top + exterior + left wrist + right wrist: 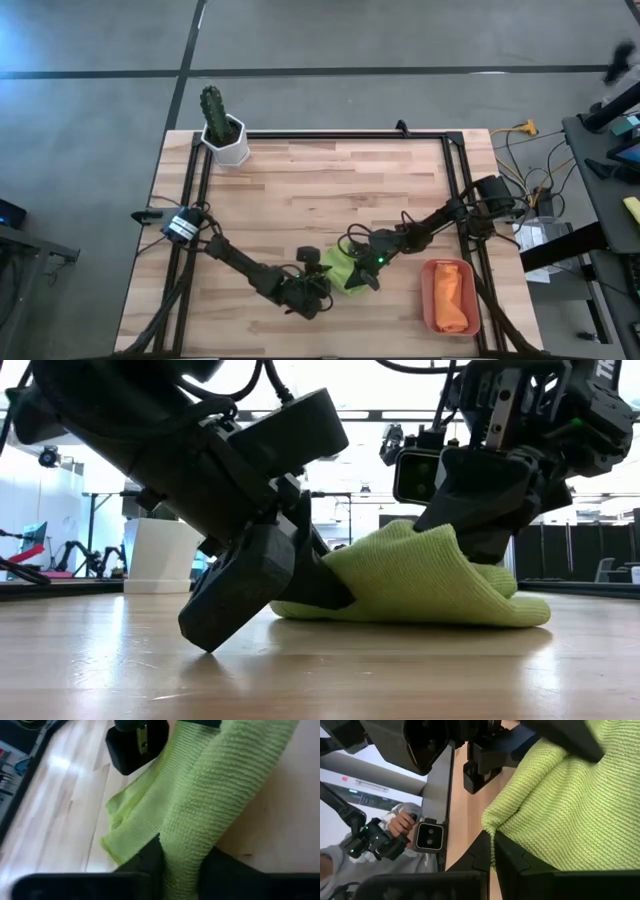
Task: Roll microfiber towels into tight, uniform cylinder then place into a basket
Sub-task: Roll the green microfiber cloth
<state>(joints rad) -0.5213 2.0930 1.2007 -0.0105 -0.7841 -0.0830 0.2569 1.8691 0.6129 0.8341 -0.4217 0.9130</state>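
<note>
Both arms met over the lime green towel (345,268) near the front middle of the table (320,190), and what a tangle it was! From above, the left gripper (318,285) sat at the towel's left end, low and close to the table's front edge, while the right gripper (368,270) came in from the right side and pressed at the towel's other end. At table height the green towel (420,585) lay bunched and humped on the wood, one end lifted where the dark fingers met it, the far end flat on the table. The left gripper (182,870) had its fingers either side of a rolled fold of green cloth, clamped on it with the towel (215,805) running away between them. The right gripper (493,852) was closed tight, a thin corner of the towel (560,815) pinched in the seam between its fingers.

Over at the front right, the basket (430,275) sat well apart from the action, and the orange towel (452,298) lay inside it. At the back left corner stood the white pot with a cactus (224,128). Beyond the table, the right wrist view caught a person's hand (402,824) on a dark controller.
</note>
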